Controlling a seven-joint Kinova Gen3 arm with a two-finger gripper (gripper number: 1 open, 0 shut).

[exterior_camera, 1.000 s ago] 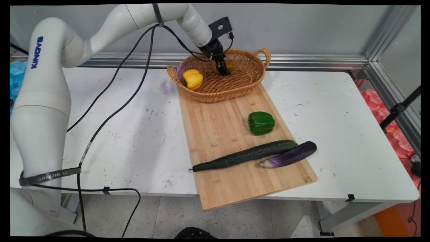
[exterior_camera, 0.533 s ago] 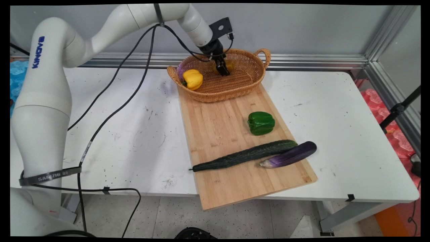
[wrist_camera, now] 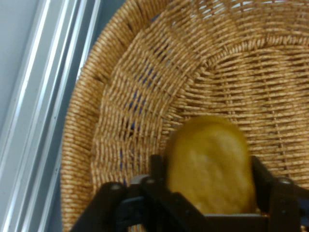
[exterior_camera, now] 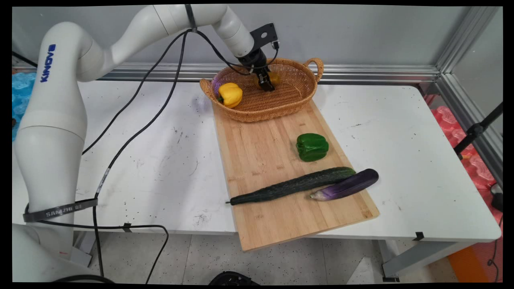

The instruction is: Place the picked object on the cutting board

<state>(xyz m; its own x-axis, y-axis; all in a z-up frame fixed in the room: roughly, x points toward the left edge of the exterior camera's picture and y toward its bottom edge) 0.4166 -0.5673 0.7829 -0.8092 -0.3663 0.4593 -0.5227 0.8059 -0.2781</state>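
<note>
Your hand view shows what the main view half hides: the gripper (wrist_camera: 208, 186) closed around a rounded, dull-yellow potato (wrist_camera: 211, 164), a finger (wrist_camera: 157, 166) pressed to each side. In the main view it sits at upper centre, inside the wicker basket (exterior_camera: 295, 102), right of a yellow pepper (exterior_camera: 230, 94). Below lie a wooden board (exterior_camera: 261, 152), green pepper (exterior_camera: 312, 147), cucumber (exterior_camera: 293, 185), eggplant (exterior_camera: 346, 184) and scuffed white table (exterior_camera: 421, 160).
</note>
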